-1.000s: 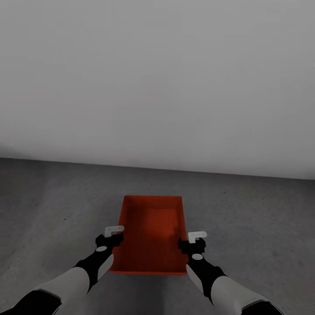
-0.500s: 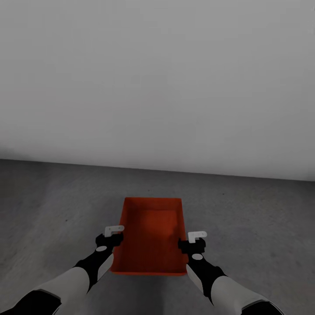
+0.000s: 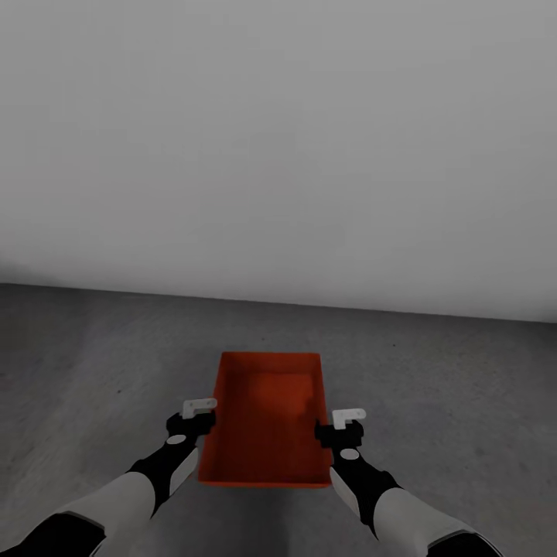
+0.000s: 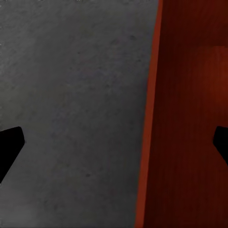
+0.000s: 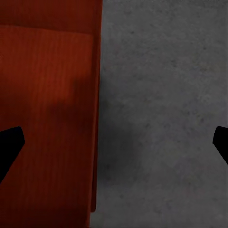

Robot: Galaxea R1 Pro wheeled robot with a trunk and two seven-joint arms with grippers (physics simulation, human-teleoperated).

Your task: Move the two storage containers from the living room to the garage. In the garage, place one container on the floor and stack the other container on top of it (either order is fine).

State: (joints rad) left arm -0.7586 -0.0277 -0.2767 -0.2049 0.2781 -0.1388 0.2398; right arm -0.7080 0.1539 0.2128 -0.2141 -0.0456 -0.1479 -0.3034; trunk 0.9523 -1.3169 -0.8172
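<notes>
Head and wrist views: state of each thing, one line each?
storage container: upright, open top, nothing visible inside, between the two grippers; whether it rests on the floor cannot be told.
left gripper: open, fingers straddling the container's left wall.
right gripper: open, fingers straddling the right wall.
floor: dark grey concrete, bare around the container.
wall: plain light grey.

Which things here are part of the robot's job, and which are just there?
Part of the job:
- storage container, orange-red, on the floor
- floor, dark grey concrete
- left gripper and right gripper, open, one astride each long wall

Just there:
- plain grey wall behind
</notes>
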